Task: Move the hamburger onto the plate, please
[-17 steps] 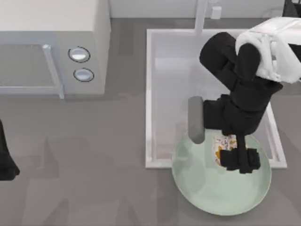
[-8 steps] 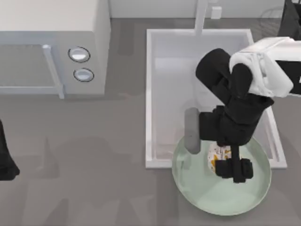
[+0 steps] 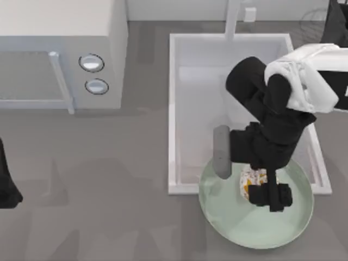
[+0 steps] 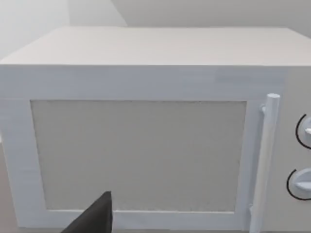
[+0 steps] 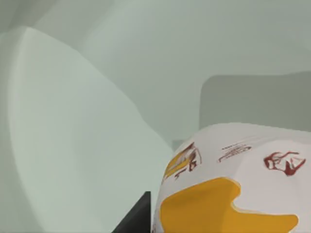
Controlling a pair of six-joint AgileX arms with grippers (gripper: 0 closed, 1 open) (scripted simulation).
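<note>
A: Top view, against half a second back — much different?
B: Hardly. Hamburger (image 3: 251, 180) and right gripper (image 3: 270, 197) sitting almost where they were, over the plate (image 3: 234, 223); a second back, both a touch farther right and higher.

A: And the hamburger itself?
B: Small cream-white lump, yellow-orange patch, brown-red printed marks. In the right wrist view (image 5: 233, 184) close against pale mint-green plate surface (image 5: 73, 145). Over the plate's upper half from above, partly hidden under the black arm.

A: Clamped or let go?
B: Clamped, by the look of it: dark fingers closed against the hamburger's right flank. Touching the plate or just above it — cannot tell.

A: Around it?
B: Plate's far rim overlapping the front edge of the white sink basin (image 3: 187, 109). Grey countertop (image 3: 109, 206) everywhere else. White microwave (image 3: 60, 54) at upper left, two round knobs (image 3: 91, 63), bar handle.

A: Left arm?
B: Parked at the table's left edge (image 3: 6, 185). Left wrist view facing the microwave door (image 4: 138, 155), one dark fingertip (image 4: 95, 218) poking in.
</note>
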